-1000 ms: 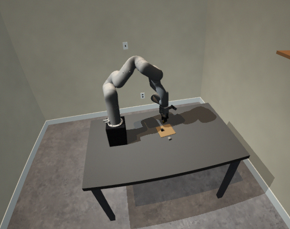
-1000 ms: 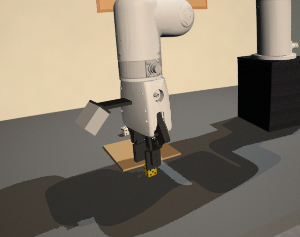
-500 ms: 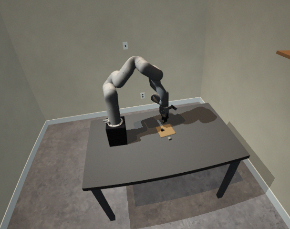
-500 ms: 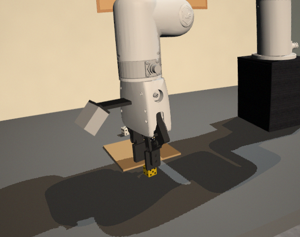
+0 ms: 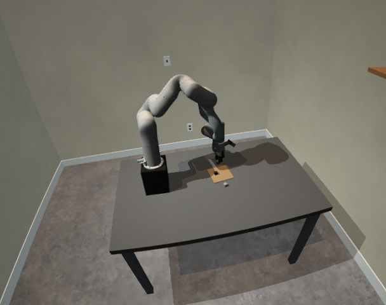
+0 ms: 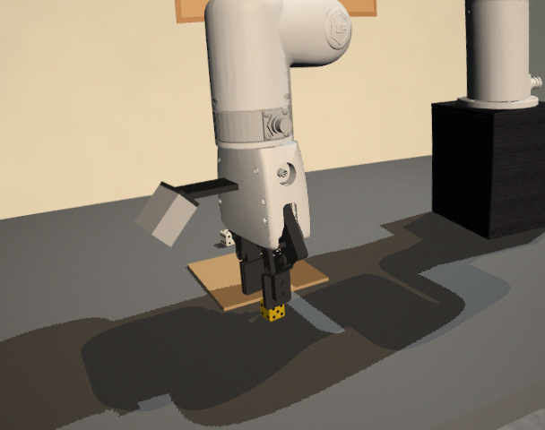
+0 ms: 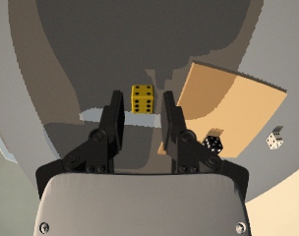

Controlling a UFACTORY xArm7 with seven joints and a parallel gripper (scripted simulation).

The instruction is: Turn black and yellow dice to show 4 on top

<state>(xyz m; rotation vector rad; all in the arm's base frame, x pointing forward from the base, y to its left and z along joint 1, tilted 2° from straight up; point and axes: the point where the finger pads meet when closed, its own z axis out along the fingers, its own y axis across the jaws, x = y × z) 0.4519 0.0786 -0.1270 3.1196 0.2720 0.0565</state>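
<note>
Desk (image 5: 199,213) (image 6: 125,240) (image 7: 95,29), one, dark grey: spread beneath the gripper, with broad shadows cast across it.

Arm (image 5: 167,93) (image 6: 247,64), one, pale, jointed: arched above the desk, its last section pointed down over the gripper.

Pedestal (image 5: 155,182) (image 6: 462,171), one, black, box-shaped: set well apart from the gripper, under the foot of the arm.

Gripper (image 5: 219,160) (image 6: 263,299) (image 7: 143,103), one, black-fingered: released, its fingers parted and nothing clasped. In the exterior view the tip of the nearer finger is seen in front of the upper part of the yellow die; whether it is touched cannot be told.

Mat (image 5: 225,174) (image 6: 212,272) (image 7: 245,105), one, tan, four-sided: laid flat on the desk just beside the gripper.

Yellow die (image 5: 218,162) (image 6: 273,312) (image 7: 143,99), one: placed at the gripper's fingertips, off the mat. A four-pip face and a six-pip face are shown in the wrist view; its top is hidden by the finger in the exterior view.

Black die (image 5: 216,173) (image 7: 213,145), one, white-pipped: rested on the mat, near the gripper. Its top number cannot be made out with certainty.

White die (image 5: 225,184) (image 6: 226,237) (image 7: 274,141), one, dark-pipped: set on the desk off the mat, farther from the gripper than the black die.
</note>
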